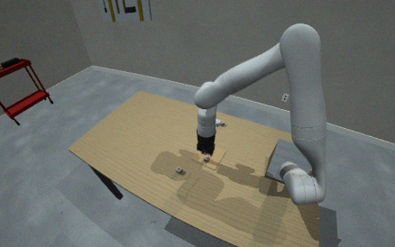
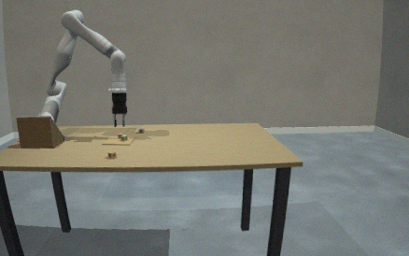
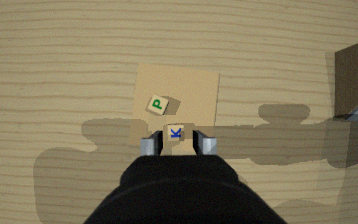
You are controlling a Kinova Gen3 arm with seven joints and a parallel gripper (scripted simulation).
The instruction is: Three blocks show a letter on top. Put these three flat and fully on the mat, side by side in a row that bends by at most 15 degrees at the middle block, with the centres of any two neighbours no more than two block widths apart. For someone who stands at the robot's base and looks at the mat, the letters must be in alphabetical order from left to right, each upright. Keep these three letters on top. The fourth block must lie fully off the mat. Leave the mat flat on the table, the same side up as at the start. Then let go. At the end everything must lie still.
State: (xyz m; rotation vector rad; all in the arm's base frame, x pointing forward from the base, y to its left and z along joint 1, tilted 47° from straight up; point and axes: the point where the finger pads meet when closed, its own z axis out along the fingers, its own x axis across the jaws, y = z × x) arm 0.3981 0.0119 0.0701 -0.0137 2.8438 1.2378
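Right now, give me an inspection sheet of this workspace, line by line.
Surface: wooden table, arm's shadow across it.
Job's things: tan mat flat on the table; P block on the mat, letter turned askew; K block at the mat's near edge, letter up; one block off the mat toward the table's front edge; another block off the mat behind the arm, faces too small to read.
Clutter: brown box by the arm's base.
Pincer: pincer open, raised above the K block, holding nothing.
Cables: nothing seen.
Surroundings: red cart, wall poster, grey floor.
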